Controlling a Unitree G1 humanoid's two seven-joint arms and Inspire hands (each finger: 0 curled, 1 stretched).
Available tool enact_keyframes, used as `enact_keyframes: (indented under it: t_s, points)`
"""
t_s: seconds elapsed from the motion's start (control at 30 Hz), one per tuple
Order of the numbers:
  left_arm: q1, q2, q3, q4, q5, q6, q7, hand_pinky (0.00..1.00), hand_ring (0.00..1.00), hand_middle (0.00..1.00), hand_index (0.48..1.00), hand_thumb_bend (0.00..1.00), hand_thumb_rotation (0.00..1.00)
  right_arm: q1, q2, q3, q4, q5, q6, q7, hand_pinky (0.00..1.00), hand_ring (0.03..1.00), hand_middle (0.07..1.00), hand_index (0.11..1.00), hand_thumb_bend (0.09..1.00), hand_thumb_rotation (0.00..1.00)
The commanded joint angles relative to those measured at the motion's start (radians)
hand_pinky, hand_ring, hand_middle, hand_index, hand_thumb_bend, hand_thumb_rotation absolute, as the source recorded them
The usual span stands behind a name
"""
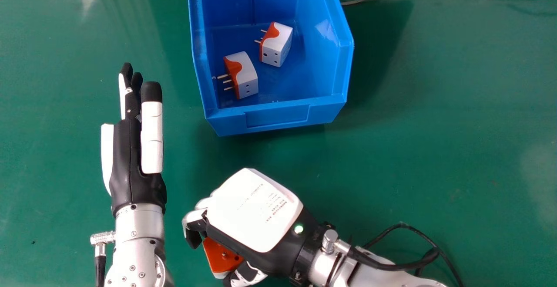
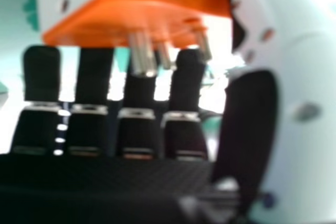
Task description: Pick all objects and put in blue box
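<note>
Plug adapter point(image 2: 115, 17): nearest the right hand's camera; white body, orange face, metal prongs point(image 2: 140, 53) turned toward the palm.
Handling: probably light, stiff and fairly sturdy; the smooth casing may slip or twist. Best hold: the flat sides of the body, clear of the prongs.
Right hand point(image 1: 256, 211): pinching the adapter between thumb and bent fingers; back of the hand uppermost, palm turned down, fingers toward the left arm's side.
Right forearm point(image 1: 348, 269): slanting in from the head view's lower right, nearer the robot than the box.
Left hand point(image 1: 126, 160): idle at the head view's left, fingers straight.
Blue box point(image 1: 278, 119): ahead of the right hand on the green counter point(image 1: 435, 126); two adapters, a front one point(image 1: 247, 78) and a rear one point(image 1: 278, 45), inside.
</note>
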Motion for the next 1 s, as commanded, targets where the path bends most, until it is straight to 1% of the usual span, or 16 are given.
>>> enact_keyframes:
  t_s: [0.0,0.17,0.23,0.27,0.33,0.43,0.47,0.53,0.63,0.7,0.73,0.8,0.87,0.9,0.97]
  points:
    - [-0.001,0.001,0.001,-0.014,0.006,-0.02,0.001,1.0,1.0,1.0,1.0,0.9,1.0,-0.008,0.011,-0.007,-0.026,0.012,-0.009,-0.015,0.37,0.467,0.539,0.517,0.536,0.01]
    - [0.0,-0.001,0.002,-0.016,0.008,-0.023,0.004,1.0,1.0,1.0,1.0,0.9,1.0,-0.004,0.013,-0.014,-0.034,0.019,-0.009,-0.025,0.37,0.467,0.539,0.517,0.536,0.01]
    - [0.001,0.001,0.001,-0.016,0.011,-0.022,0.004,1.0,1.0,1.0,1.0,0.9,1.0,-0.004,0.015,-0.019,-0.036,0.027,-0.013,-0.03,0.37,0.46,0.534,0.511,0.532,0.0]
    - [0.002,0.001,0.0,-0.018,0.013,-0.021,0.006,1.0,1.0,1.0,1.0,0.9,1.0,-0.005,0.015,-0.023,-0.039,0.033,-0.015,-0.03,0.37,0.46,0.534,0.511,0.532,0.0]
    - [0.001,-0.001,0.001,-0.016,0.011,-0.022,0.008,1.0,1.0,1.0,1.0,0.9,1.0,-0.002,0.017,-0.034,-0.052,0.05,-0.017,-0.026,0.37,0.46,0.534,0.511,0.532,0.0]
    - [0.002,0.002,-0.001,-0.018,0.014,-0.017,0.007,1.0,1.0,1.0,1.0,0.9,1.0,0.0,0.012,-0.057,-0.091,0.073,-0.02,-0.017,0.37,0.46,0.534,0.511,0.532,0.0]
    - [0.002,0.003,-0.001,-0.017,0.015,-0.019,0.008,1.0,1.0,1.0,1.0,0.9,1.0,0.0,0.01,-0.066,-0.105,0.079,-0.022,-0.013,0.37,0.46,0.534,0.511,0.532,0.0]
    - [-0.001,0.003,0.0,-0.013,0.012,-0.024,0.006,1.0,1.0,1.0,1.0,0.9,1.0,-0.001,0.008,-0.084,-0.133,0.084,-0.019,-0.013,0.36,0.453,0.529,0.507,0.529,0.0]
    - [-0.003,0.005,0.0,-0.013,0.013,-0.012,0.007,1.0,1.0,1.0,1.0,0.9,1.0,-0.005,0.012,-0.119,-0.171,0.096,-0.02,-0.035,0.36,0.453,0.529,0.507,0.529,0.0]
    - [-0.004,0.007,0.001,-0.012,0.011,-0.01,0.003,1.0,1.0,1.0,1.0,0.9,1.0,-0.006,0.012,-0.14,-0.199,0.109,-0.018,-0.023,0.35,0.444,0.525,0.505,0.527,0.0]
    - [-0.004,0.008,0.001,-0.012,0.011,-0.01,0.002,1.0,1.0,1.0,1.0,0.9,1.0,-0.005,0.012,-0.15,-0.214,0.117,-0.017,-0.011,0.35,0.444,0.525,0.505,0.527,0.0]
    - [-0.003,0.01,0.001,-0.009,0.008,-0.016,-0.003,1.0,1.0,1.0,1.0,0.9,1.0,-0.003,0.013,-0.168,-0.237,0.127,-0.017,-0.005,0.35,0.444,0.525,0.505,0.527,0.0]
    - [-0.004,0.008,0.001,-0.007,0.008,-0.02,-0.002,1.0,1.0,1.0,1.0,0.9,1.0,-0.002,0.01,-0.182,-0.256,0.134,-0.018,0.0,0.35,0.444,0.525,0.505,0.527,0.0]
    - [-0.004,0.007,0.002,-0.008,0.008,-0.017,-0.001,1.0,1.0,1.0,1.0,0.9,1.0,-0.002,0.009,-0.188,-0.264,0.141,-0.019,0.006,0.33,0.432,0.521,0.499,0.525,0.0]
    - [-0.004,0.006,0.002,-0.011,0.006,-0.01,0.0,1.0,1.0,1.0,1.0,0.9,1.0,-0.004,0.008,-0.198,-0.276,0.147,-0.022,0.012,0.33,0.432,0.521,0.499,0.525,0.0]
